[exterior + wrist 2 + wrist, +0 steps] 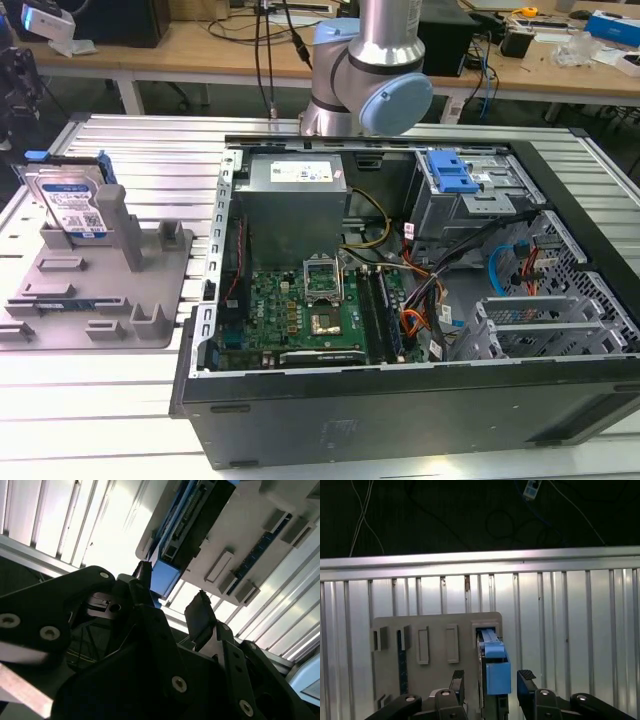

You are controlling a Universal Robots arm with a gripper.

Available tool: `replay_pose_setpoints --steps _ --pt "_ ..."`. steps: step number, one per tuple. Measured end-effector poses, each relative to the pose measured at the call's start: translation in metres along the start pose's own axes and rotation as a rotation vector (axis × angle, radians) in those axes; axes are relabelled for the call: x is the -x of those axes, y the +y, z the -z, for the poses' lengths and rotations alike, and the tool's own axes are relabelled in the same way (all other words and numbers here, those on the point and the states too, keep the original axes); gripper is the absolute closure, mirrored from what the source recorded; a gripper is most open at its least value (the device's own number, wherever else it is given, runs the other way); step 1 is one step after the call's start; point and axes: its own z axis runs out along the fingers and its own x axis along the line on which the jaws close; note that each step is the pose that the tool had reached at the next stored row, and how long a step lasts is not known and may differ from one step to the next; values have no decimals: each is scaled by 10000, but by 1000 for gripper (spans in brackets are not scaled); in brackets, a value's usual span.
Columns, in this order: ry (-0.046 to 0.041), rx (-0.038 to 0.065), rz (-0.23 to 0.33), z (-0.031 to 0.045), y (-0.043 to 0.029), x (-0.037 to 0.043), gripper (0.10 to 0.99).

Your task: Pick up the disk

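- Task item: the disk [70, 205] stands on edge in a slot at one corner of the grey fixture [160, 290], label face showing in the exterior view, one blue rail [68, 159] along its upper edge
- Fixture location: flat on the slatted table [150, 140], just beside the open computer case [400, 400] and clear of its wall
- Gripper [491, 680]: fingers [457, 679] spread apart and holding nothing; in the first wrist view they sit one to each side of the disk [492, 662], which is seen edge-on over the fixture [435, 625]
- Contact: a gap shows on both sides of the disk, wider on one side than the other; no touch is evident
- Second wrist view: the gripper [172, 595] is lined up over the blue end of the disk [165, 577], with the fixture [240, 545] beyond it; how high above the fixture the tips stand cannot be judged
- Assessment: the grasp looks aligned but off-centre
- Recommendation: even out the two gaps so neither pad pushes the disk sideways in its slot; seat the pads on the flat metal faces below the rail instead of on the blue plastic; keep the tips clear of the fixture's upright posts; close gently, as the slot appears to be the only support
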Motion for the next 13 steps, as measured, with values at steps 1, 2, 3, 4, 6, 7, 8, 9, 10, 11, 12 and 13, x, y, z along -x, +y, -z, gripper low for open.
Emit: replay_pose_setpoints --steps 1,2,3,4,6,7,8,9,10,11,12,13 --pt "1 -2 2 -4 -1 0 545" --pt "4 -1 7 -7 -2 0 545" --pt "8 -1 17 -15 -2 1 545" --pt "8 -1 25 -19 -3 3 545" --pt "13 -2 61 -38 -5 7 545" --pt "14 -2 75 -48 -6 9 545" --pt "17 -3 90 -59 -7 11 545" --pt "21 -4 103 -70 -8 11 545" --pt "29 -3 121 -84 -9 14 545" --pt "36 -5 135 -97 -10 14 545" --pt "43 -5 146 -107 -11 15 545" --pt "52 -6 160 -119 -12 15 545"
